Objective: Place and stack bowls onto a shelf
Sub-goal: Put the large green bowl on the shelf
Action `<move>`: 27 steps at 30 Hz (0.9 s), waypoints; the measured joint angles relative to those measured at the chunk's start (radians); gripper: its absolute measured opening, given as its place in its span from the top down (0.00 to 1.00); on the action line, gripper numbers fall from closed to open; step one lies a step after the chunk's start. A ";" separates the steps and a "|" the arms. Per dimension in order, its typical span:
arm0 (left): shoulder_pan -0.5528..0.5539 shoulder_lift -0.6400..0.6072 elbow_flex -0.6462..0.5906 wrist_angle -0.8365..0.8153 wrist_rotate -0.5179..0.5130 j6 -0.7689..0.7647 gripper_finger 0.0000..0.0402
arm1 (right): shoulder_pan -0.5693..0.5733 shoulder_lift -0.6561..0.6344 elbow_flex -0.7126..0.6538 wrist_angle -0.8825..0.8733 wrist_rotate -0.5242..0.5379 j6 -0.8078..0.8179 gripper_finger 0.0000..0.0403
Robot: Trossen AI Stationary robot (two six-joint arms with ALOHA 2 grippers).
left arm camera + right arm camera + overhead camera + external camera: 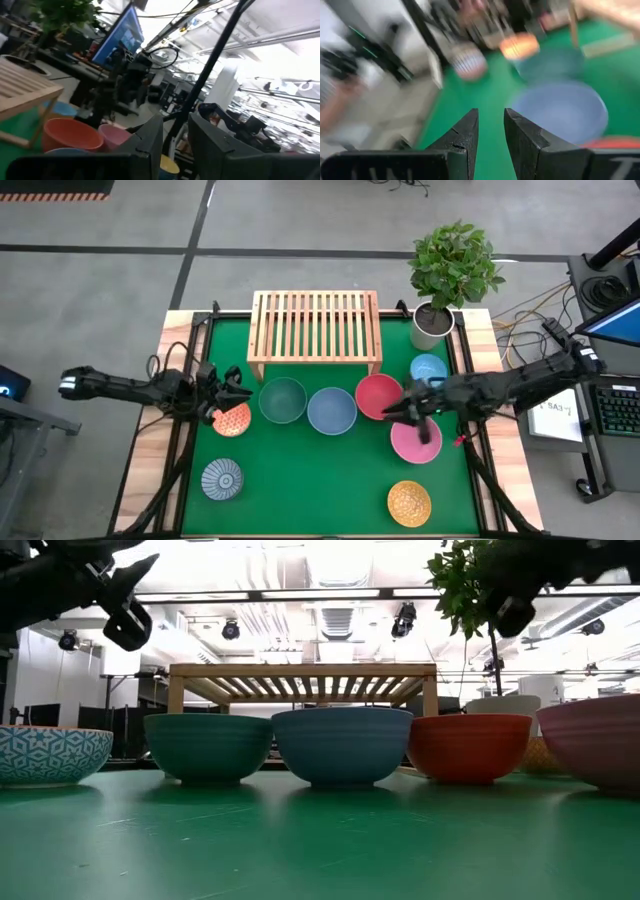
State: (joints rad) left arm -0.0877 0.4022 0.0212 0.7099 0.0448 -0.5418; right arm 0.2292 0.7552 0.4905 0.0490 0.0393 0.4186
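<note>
The light-wood slatted shelf [315,325] stands on its short legs at the far side of the green mat. Green [283,400], blue-grey [331,411] and red [378,396] bowls sit upright in a row before it. The light blue bowl [428,368] is to the right. Pink [416,440], yellow patterned [409,502], dark grey-blue patterned [221,479] and orange patterned [231,419] bowls sit nearer. My left gripper [235,392] hovers above the orange bowl, narrowly open and empty [175,137]. My right gripper [410,410] hangs over the red and pink bowls, narrowly open and empty [491,125].
A white plant pot [432,325] with a leafy plant stands at the far right corner beside the shelf. Wooden table edges [150,440] flank the mat. In the low view both grippers [130,615] [515,605] are well above the bowls' rims. Bare mat lies at the near middle [315,490].
</note>
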 joint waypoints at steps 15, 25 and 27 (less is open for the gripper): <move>-0.010 0.056 0.000 0.122 -0.002 0.008 0.81 | 0.000 0.299 0.568 -0.970 0.223 0.225 0.79; -0.009 0.076 0.000 0.121 -0.044 0.106 0.81 | 0.000 0.434 0.710 -0.954 0.136 -0.078 0.79; -0.009 0.081 0.000 0.122 -0.047 0.116 0.81 | 0.000 0.463 0.727 -0.916 0.136 -0.153 0.79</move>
State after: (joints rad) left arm -0.0967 0.4836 0.0212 0.8320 -0.0026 -0.4255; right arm 0.2291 1.2178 1.2179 -0.8671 0.1753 0.2653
